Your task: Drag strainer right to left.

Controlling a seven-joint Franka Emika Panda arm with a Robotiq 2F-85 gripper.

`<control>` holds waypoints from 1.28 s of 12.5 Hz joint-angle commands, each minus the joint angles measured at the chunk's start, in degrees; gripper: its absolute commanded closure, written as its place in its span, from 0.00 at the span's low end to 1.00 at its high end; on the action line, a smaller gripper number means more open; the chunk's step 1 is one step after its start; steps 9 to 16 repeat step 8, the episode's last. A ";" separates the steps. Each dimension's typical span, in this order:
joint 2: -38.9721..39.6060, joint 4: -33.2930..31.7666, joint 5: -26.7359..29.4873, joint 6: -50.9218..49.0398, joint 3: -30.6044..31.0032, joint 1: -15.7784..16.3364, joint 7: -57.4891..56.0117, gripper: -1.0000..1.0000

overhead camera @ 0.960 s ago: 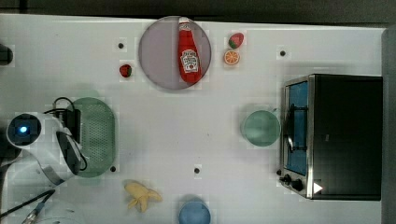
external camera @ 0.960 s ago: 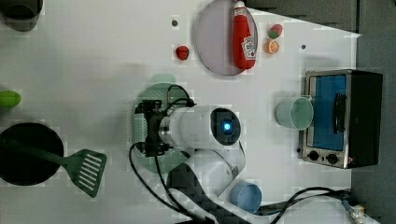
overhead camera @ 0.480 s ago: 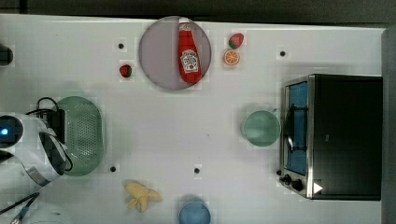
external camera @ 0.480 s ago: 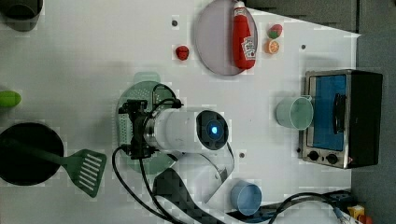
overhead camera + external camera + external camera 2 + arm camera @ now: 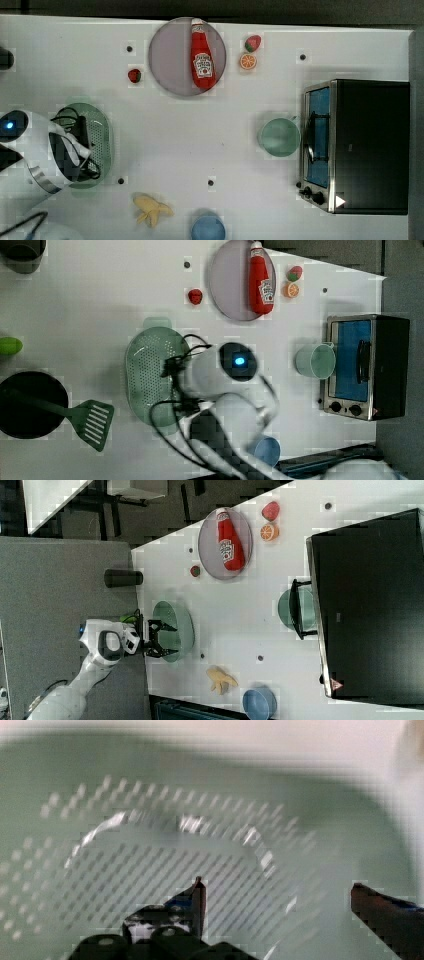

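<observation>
Open table point(image 5: 165, 145) between strainer point(image 5: 97, 140) and cup point(image 5: 278, 137) in the top view: broad bare lane, wide enough for passage. Blocked along the top view's upper side by plate point(image 5: 170, 62) with ketchup bottle point(image 5: 201, 57), strawberry point(image 5: 134, 75) just left of it, fruit pieces point(image 5: 247, 61) to its right. Hemmed along the lower edge by banana point(image 5: 151, 209) and blue bowl point(image 5: 207, 229). Closed off at the top view's right by oven point(image 5: 362, 145), cup just beside its door. In the left view, crowded beyond the strainer by pan point(image 5: 25, 405) and spatula point(image 5: 92, 422), green object point(image 5: 10, 346) above them.
</observation>
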 commanded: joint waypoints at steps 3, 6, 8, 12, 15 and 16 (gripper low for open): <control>-21.95 3.60 -4.66 -14.93 -16.19 -3.35 -26.47 0.00; -31.95 3.54 -14.18 -25.76 -24.91 -3.75 -41.47 0.00; -36.93 3.30 -17.07 -29.00 -29.76 -4.24 -51.85 0.00; -36.93 3.30 -17.07 -29.00 -29.76 -4.24 -51.85 0.00; -36.93 3.30 -17.07 -29.00 -29.76 -4.24 -51.85 0.00; -36.93 3.30 -17.07 -29.00 -29.76 -4.24 -51.85 0.00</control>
